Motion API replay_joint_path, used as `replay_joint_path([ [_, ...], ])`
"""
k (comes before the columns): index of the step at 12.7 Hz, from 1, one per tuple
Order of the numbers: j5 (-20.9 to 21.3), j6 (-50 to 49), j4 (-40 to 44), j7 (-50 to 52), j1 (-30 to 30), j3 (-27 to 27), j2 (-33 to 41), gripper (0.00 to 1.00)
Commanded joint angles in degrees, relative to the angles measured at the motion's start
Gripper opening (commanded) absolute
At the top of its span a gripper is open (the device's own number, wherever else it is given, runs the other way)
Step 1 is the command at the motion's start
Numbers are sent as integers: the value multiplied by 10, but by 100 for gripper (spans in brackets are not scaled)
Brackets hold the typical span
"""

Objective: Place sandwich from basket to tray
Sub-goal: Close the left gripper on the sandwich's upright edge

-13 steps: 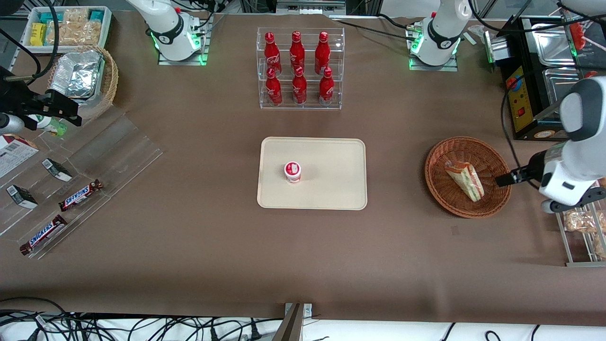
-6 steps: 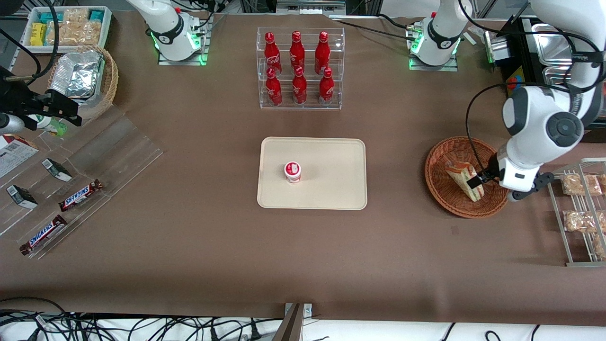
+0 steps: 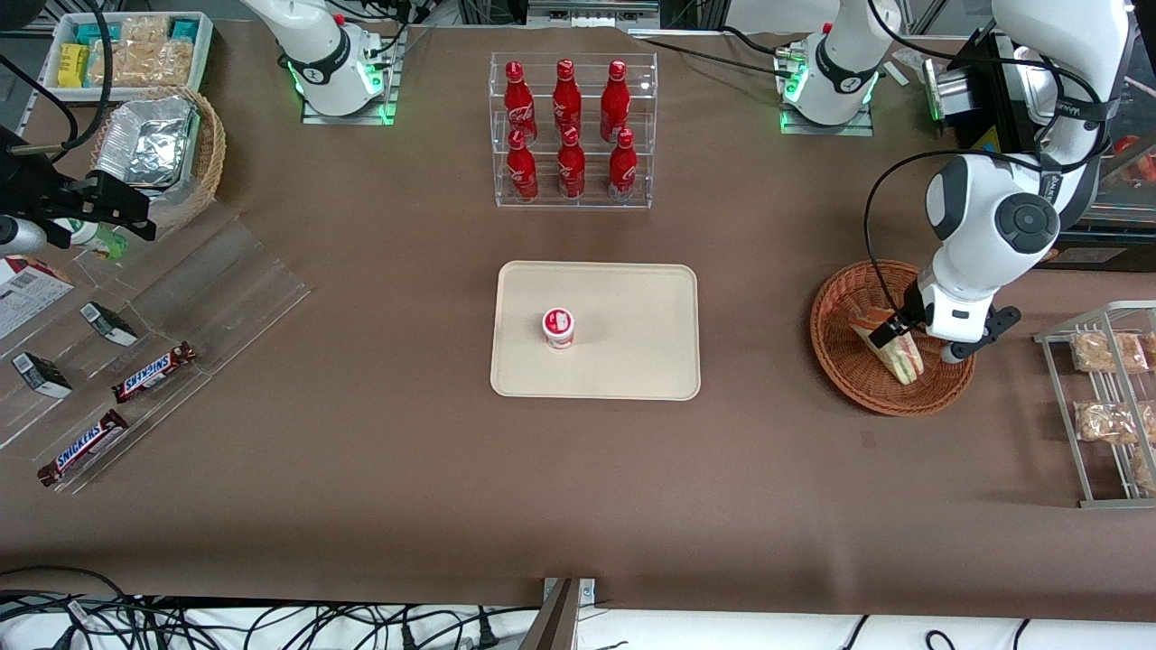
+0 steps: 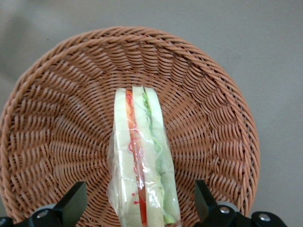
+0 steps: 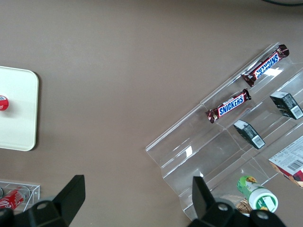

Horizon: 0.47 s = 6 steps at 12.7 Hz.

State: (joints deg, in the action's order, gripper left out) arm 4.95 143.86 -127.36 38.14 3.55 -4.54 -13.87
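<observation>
The sandwich (image 3: 905,363), a clear-wrapped wedge with red, green and white layers, lies in the round reddish-brown basket (image 3: 829,354) toward the working arm's end of the table. My gripper (image 3: 890,332) hangs low over the basket, open. In the left wrist view its black fingers (image 4: 73,203) stand either side of the sandwich (image 4: 142,165) with clear gaps, not touching it, and the woven basket (image 4: 52,118) shows all round. The gripper (image 4: 139,208) holds nothing. The cream tray (image 3: 632,361) lies mid-table, well apart from the basket.
A small red-and-white cup (image 3: 558,327) stands on the tray. A clear rack of red bottles (image 3: 573,131) stands farther from the camera. A wire rack of bagged snacks (image 3: 1106,388) sits beside the basket. Acrylic steps with Snickers bars (image 3: 153,370) lie toward the parked arm's end.
The arm has swung in from the table's end toward the tray side, bringing the gripper from the basket's rim to over the sandwich. The sandwich has not moved.
</observation>
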Motion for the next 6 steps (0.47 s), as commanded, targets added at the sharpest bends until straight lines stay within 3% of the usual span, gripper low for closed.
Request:
replay_joint_path([
  [1, 52, 31, -27, 71, 0, 2, 13, 100],
  [4, 95, 48, -36, 130, 1, 9, 3, 100],
  [6, 102, 48, -36, 150, 1, 11, 1, 100],
])
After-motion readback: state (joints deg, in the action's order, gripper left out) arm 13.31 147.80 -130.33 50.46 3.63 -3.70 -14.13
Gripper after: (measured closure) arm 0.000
